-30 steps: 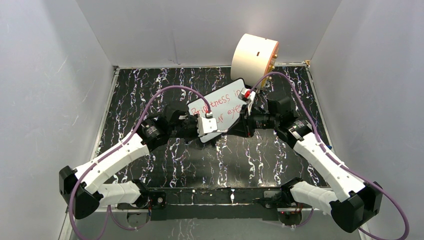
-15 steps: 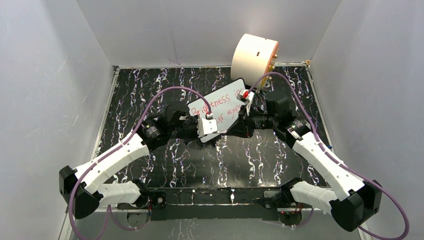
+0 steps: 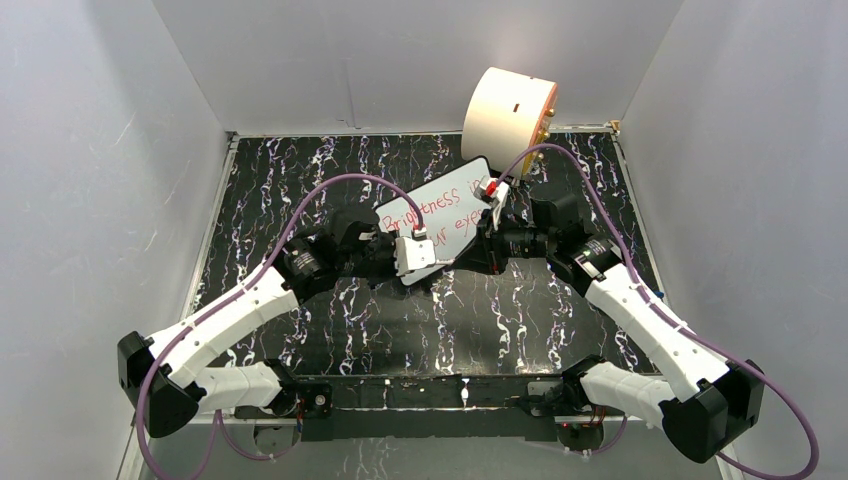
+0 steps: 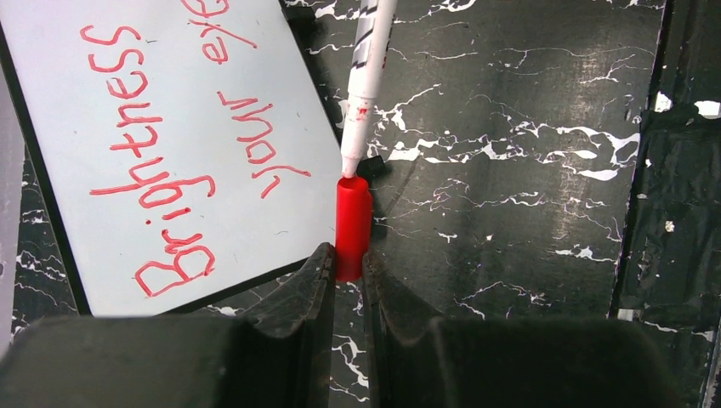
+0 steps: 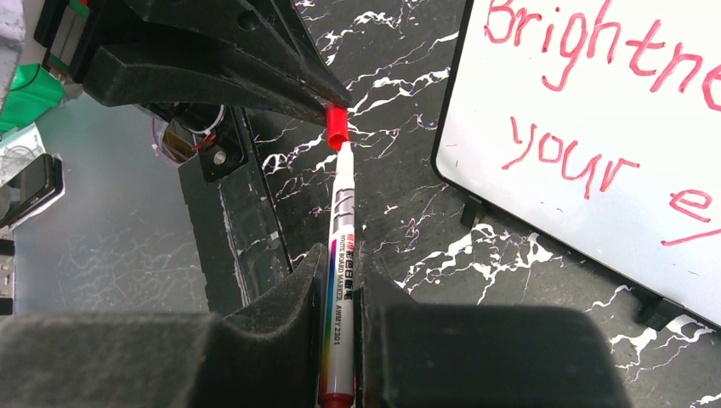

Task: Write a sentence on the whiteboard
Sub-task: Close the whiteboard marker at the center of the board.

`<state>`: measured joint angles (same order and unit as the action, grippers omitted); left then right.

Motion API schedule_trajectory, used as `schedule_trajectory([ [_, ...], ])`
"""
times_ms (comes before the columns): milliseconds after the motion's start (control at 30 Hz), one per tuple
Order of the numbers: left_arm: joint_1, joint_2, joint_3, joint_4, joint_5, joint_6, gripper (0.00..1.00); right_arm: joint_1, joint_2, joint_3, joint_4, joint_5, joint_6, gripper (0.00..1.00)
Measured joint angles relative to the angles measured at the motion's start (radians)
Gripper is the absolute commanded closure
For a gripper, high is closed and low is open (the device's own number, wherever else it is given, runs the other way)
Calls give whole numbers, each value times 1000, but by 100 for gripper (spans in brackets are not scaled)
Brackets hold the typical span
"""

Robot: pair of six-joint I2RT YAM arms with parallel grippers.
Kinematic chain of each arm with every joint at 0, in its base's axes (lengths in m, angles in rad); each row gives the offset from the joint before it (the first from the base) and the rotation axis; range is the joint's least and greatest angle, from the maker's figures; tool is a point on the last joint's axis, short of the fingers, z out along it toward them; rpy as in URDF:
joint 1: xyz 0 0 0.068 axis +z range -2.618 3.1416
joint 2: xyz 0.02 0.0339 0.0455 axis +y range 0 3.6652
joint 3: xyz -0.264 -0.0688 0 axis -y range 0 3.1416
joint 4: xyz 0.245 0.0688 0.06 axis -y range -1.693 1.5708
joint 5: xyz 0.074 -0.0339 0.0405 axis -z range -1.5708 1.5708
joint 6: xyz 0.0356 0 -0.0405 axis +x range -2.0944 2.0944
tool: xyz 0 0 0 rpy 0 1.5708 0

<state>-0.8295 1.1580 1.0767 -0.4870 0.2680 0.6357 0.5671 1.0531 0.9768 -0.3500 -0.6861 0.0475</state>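
Left wrist: red-lettered whiteboard (image 4: 183, 140) (two lines)

The bench (image 3: 300, 175) has a black top veined with white, like marble, and is walled in by pale panels on three sides. The whiteboard (image 3: 455, 190) lies on it askew, past the middle toward the far right, with the sentence (image 3: 430, 205) in red across it in two lines. A big cream cylinder (image 3: 508, 108) sits at the far edge, just behind the board's far corner. A black mounting bar (image 3: 430, 392) runs along the near edge.
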Motion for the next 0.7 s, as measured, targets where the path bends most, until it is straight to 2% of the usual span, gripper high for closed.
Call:
schedule_trajectory([
  [700,-1,45,32,-17,-3,-1,100,1,18,2,0,-20,-3,100],
])
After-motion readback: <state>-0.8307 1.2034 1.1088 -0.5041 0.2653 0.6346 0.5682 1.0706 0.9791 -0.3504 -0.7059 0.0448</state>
